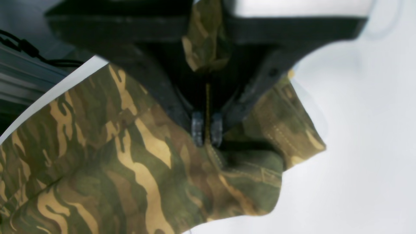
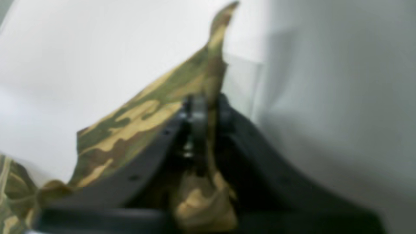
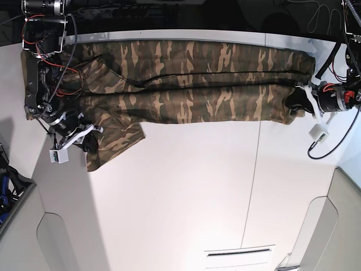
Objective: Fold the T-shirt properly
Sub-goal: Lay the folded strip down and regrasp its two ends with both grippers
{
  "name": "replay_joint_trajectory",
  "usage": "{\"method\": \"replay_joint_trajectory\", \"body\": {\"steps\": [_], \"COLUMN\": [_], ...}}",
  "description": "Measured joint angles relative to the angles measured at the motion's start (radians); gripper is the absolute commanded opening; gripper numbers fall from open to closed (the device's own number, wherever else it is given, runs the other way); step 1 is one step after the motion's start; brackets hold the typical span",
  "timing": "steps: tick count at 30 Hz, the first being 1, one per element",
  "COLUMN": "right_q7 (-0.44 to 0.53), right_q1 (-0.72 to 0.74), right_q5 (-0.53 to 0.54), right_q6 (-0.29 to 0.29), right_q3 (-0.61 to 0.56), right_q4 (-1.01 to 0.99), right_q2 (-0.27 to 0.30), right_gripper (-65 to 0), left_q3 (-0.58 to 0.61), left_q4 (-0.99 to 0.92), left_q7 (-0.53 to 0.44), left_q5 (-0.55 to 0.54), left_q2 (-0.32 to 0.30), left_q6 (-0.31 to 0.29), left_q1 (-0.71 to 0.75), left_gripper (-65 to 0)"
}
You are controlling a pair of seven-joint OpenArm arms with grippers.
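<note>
Looking over the table [image 3: 186, 192] first, I see the shirt [image 3: 186, 84] stretched in a long band across its far edge, already doubled lengthwise, with one sleeve flap hanging toward me at the base view's left end. Both arms hold it, one at each end. My right gripper [image 2: 208, 113] sits at that left end near the sleeve, its jaws closed down on a ridge of cloth that stands up between them, with a bunch of fabric gathered back toward the palm. My left gripper [image 1: 207, 130] is at the other end, pinched tight on a stitched hem edge, almost no gap between the fingertips [image 1: 197, 128]; a loose corner of cloth droops just beside it over bare table. To do this fold well, I judge I should keep the two arms level and moving together so the band stays taut and the crease runs straight. I would bring the held edge over without dragging the lower layer. The dangling sleeve needs tucking inside the outline, or it will spoil the rectangle. Letting go should wait until the cloth lies flat.
</note>
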Motion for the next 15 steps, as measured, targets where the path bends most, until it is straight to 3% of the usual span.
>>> {"method": "replay_joint_trajectory", "body": {"steps": [5, 10, 15], "right_q7": [-0.101, -0.283, -0.467], "right_q1": [-0.007, -0.014, -0.123], "right_q5": [-0.006, 0.006, 0.182], "right_q6": [-0.003, -0.003, -0.003], "right_q3": [0.009, 0.091, 0.254], "right_q4": [0.100, 0.274, 0.496], "right_q2": [0.000, -0.001, 0.011], "right_gripper": [-65.0, -65.0, -65.0], "left_q3": [0.000, 0.000, 0.000], "left_q4": [0.000, 0.000, 0.000], "left_q7": [0.000, -0.008, 0.022], "left_q5": [0.000, -0.001, -0.016], "left_q2": [0.000, 0.000, 0.000], "left_q6": [0.000, 0.000, 0.000], "left_q1": [0.000, 0.000, 0.000], "left_gripper": [-65.0, -65.0, -65.0]}}
